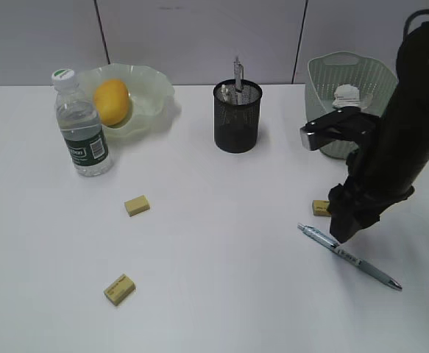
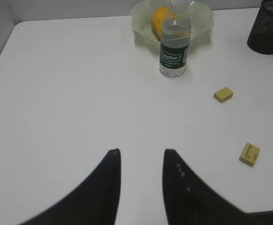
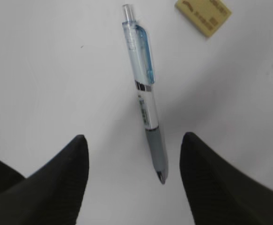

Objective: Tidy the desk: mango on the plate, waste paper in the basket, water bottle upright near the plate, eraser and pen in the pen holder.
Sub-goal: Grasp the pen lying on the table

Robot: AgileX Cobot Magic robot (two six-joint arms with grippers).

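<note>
Right claw (image 3: 134, 154) agape; mango (image 1: 112, 101) in plate (image 1: 151, 88).

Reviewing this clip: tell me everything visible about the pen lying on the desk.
The pen is a clear plastic click pen with a pale blue clip, a black band, printed text on the barrel and a grey grip near the tip. It lies flat on the white desk, uncapped by any hand, its tip end between the open fingers of the right pincer, which hangs above without touching it. A yellow eraser lies apart, beyond its button end.
</note>
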